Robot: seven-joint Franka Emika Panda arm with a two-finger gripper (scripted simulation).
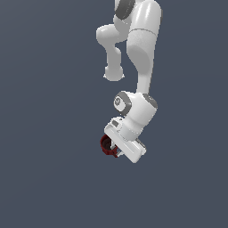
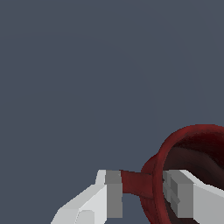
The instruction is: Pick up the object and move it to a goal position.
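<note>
The exterior view takes in the lower part of the white, grey-jointed robot arm (image 1: 141,67) reaching down from the top of the frame against a flat slate-blue background, and it shows the small dark red mug with faceted sides (image 1: 106,146) only as a sliver tucked against the blocky white gripper (image 1: 116,150), on the side of the gripper toward the exterior view's left and just under the wrist housing. From that angle the fingers are mostly hidden behind the hand, so how the mug is caught cannot be read there. The wrist view supplies that detail: the mug (image 2: 192,144) lies tilted with its round, dark interior turned toward the camera, and its red loop handle (image 2: 135,181) runs across the gap between the two white fingers with grey pads (image 2: 113,192). One pad sits at the outer end of the handle, the other presses against the mug's rim and wall where the handle joins, so the gripper (image 2: 142,192) is closed to a narrow gap and clamped on the mug through its handle and wall. Relative to the gripper, the mug body sits beyond one finger, not centred between them
</note>
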